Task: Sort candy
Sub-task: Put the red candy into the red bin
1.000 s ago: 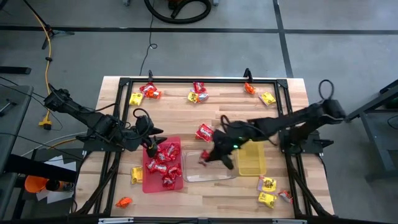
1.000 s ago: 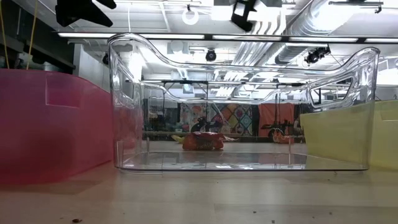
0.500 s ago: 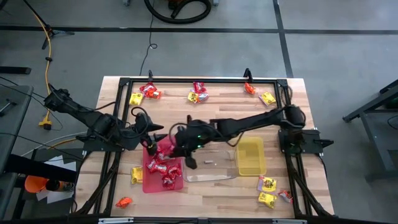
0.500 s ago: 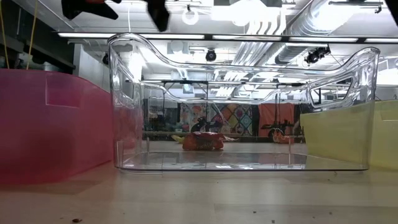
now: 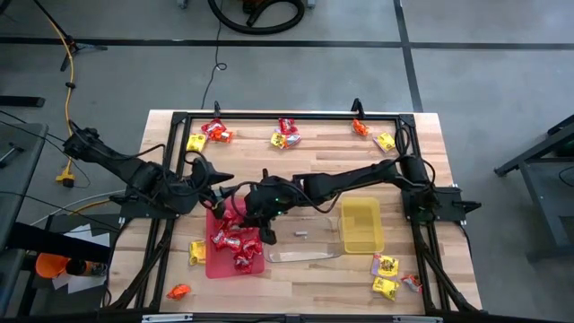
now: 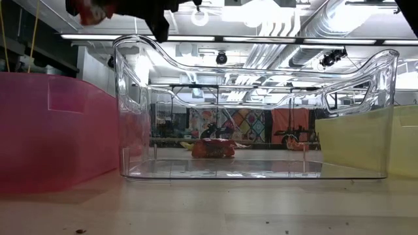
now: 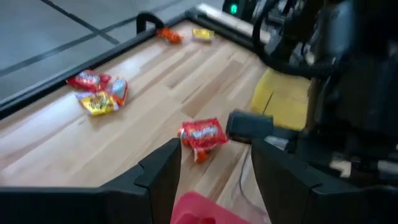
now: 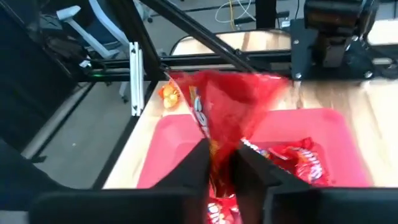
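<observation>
My right gripper (image 5: pixel 248 212) hangs over the far end of the red tray (image 5: pixel 215 266), shut on a red candy packet (image 8: pixel 231 104). In the low view that packet (image 6: pixel 91 9) shows high above the red tray (image 6: pixel 52 130). Several red packets (image 5: pixel 237 247) lie in the red tray. My left gripper (image 7: pixel 214 177) is open at the tray's far left corner, empty. Beyond it another red packet (image 7: pixel 202 134) lies flat on the wood. The clear tray (image 5: pixel 309 254) and the yellow tray (image 5: pixel 361 226) stand to the right. My right gripper pinches the red packet between its two fingers (image 8: pixel 198 167) at the packet's lower edge (image 8: pixel 221 148), as the right wrist view shows it. The packet is lifted clear above the red tray and stands out past the fingertips, crumpled.
Loose candy lies along the far edge (image 5: pixel 208 133) (image 5: pixel 285 133) (image 5: pixel 372 135), at the near left (image 5: pixel 197 251) (image 5: pixel 178 291) and near right (image 5: pixel 390 274). A black frame rail (image 5: pixel 269 117) borders the table. My right arm (image 5: pixel 350 178) stretches across the table's middle.
My right gripper started high above the clear tray holding the red packet and swept toward the table's left, ending over the red tray. The packet travelled with it, lifted clear. My left gripper shifted slightly toward the far edge.
</observation>
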Robot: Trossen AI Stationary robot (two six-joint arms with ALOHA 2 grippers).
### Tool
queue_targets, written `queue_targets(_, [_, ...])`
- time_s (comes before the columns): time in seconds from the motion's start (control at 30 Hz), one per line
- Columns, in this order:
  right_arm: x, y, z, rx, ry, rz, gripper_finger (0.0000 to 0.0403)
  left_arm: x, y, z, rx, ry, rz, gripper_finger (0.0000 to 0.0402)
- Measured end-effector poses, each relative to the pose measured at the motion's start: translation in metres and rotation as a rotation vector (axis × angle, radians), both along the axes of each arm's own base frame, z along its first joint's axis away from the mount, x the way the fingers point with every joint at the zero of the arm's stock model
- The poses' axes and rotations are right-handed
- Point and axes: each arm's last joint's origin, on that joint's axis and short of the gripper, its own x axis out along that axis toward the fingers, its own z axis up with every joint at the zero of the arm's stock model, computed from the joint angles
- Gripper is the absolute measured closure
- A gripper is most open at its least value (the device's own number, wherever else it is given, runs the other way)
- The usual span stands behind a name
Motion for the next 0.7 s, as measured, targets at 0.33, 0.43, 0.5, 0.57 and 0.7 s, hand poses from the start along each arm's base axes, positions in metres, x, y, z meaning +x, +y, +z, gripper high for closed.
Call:
queue_targets(0.33, [0.0, 0.0, 0.0, -0.093, -0.021, -0.08, 0.0174, -0.015, 0.009, 0.012, -0.011, -0.078, 0.036, 0.0218])
queue_targets(0.43, [-0.001, -0.002, 0.001, -0.096, -0.003, -0.083, 0.0152, -0.018, 0.011, 0.014, -0.007, -0.094, 0.051, 0.0218])
queue_targets(0.5, [-0.005, -0.007, 0.006, -0.097, 0.011, -0.085, 0.0148, -0.018, 0.011, 0.015, -0.004, -0.097, 0.055, 0.0218])
queue_targets(0.57, [-0.014, -0.014, 0.015, -0.11, 0.051, -0.091, 0.0147, -0.019, 0.012, 0.015, 0.003, -0.098, 0.057, 0.0218])
queue_targets(0.7, [-0.039, -0.031, 0.03, -0.159, 0.198, -0.096, 0.0146, -0.019, 0.012, 0.015, 0.023, -0.104, 0.082, 0.0218])
